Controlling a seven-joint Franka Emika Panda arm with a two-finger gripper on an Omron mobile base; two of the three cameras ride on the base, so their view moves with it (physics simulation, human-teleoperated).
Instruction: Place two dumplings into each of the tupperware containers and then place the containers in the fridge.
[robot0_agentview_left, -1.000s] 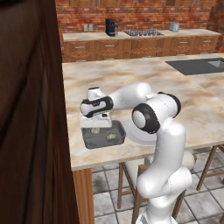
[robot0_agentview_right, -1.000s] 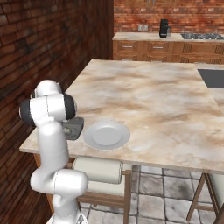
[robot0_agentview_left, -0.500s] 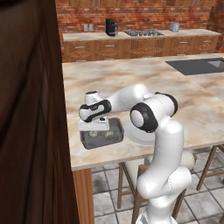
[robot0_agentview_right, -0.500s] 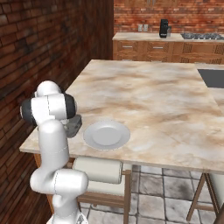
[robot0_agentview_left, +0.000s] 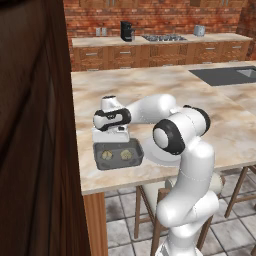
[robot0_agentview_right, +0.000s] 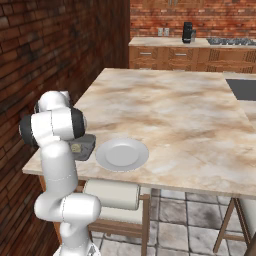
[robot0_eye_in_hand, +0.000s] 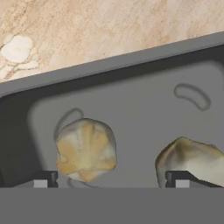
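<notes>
Now lifted slightly above the dark grey tupperware container (robot0_agentview_left: 118, 155) with gripper (robot0_eye_in_hand: 111, 180) spread wider than before, both dumplings (robot0_eye_in_hand: 86, 150) lying loose inside, beside the round plate (robot0_agentview_right: 122, 154).

Right dumpling (robot0_eye_in_hand: 192, 158) cut off (partly behind a fingertip).

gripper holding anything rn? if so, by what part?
Nothing held. The gripper is open above the dark grey container; both dumplings lie loose inside it.
</notes>
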